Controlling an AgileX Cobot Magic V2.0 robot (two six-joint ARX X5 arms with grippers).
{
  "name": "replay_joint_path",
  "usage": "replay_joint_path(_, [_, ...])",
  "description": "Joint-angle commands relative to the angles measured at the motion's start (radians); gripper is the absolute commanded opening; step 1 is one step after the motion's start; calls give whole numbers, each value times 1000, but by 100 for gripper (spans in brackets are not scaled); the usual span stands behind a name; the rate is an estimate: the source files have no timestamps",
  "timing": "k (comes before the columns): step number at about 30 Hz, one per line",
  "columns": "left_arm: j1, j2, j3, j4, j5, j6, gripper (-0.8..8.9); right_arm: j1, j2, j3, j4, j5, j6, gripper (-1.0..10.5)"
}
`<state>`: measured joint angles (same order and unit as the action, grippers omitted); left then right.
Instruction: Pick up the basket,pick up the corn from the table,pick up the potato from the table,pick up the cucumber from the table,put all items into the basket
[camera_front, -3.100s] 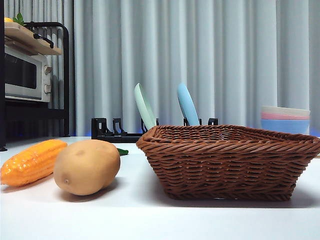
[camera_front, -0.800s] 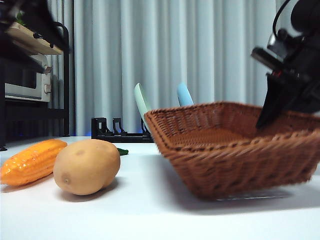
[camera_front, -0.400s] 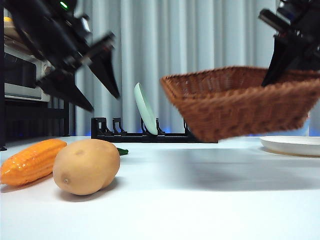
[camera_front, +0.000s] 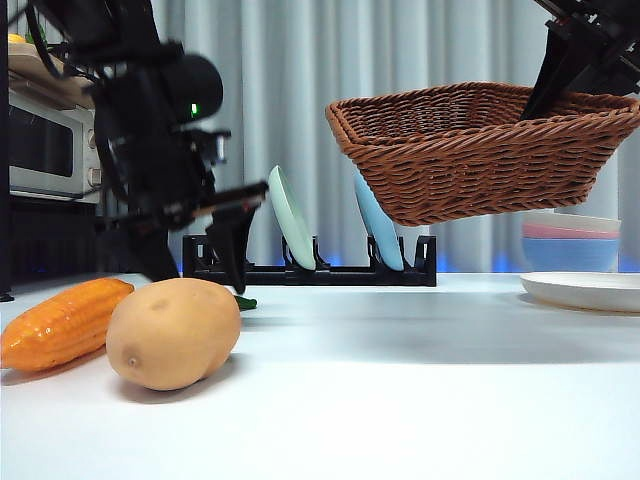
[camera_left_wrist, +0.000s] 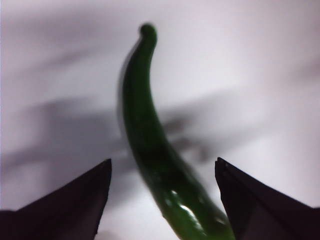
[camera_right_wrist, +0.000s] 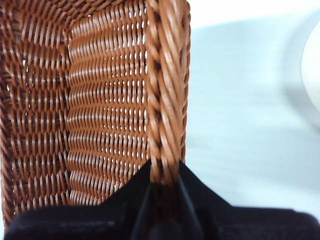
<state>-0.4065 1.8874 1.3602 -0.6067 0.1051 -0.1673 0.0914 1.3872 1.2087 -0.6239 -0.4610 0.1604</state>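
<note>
Nearest, potato (camera_front: 173, 333) and corn (camera_front: 62, 322) lying on the table (camera_front: 400, 400). Behind them, left gripper (camera_front: 195, 245) spread wide, empty, hovering over the cucumber (camera_left_wrist: 155, 145), long axis running straight between the jaws. Farther right, basket (camera_front: 480, 150) held aloft, rim pinched tight by the right gripper (camera_right_wrist: 165, 175).

We see the brown rectangular basket (camera_front: 480, 150) of rough woven wicker, the slim dark-green cucumber (camera_left_wrist: 155, 145) glossy and smooth, the tan oval potato (camera_front: 173, 332) matt, the orange corn cob (camera_front: 62, 322) ribbed, the white table (camera_front: 400, 400) smooth.
</note>
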Motion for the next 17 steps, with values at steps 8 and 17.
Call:
replay_joint_path(8, [-5, 43, -3, 63, 12, 47, -8, 0, -8, 8, 10, -10, 8, -16])
replay_joint_path(17, [-5, -92, 76, -24, 29, 88, -8, 0, -2, 8, 10, -5, 29, -16])
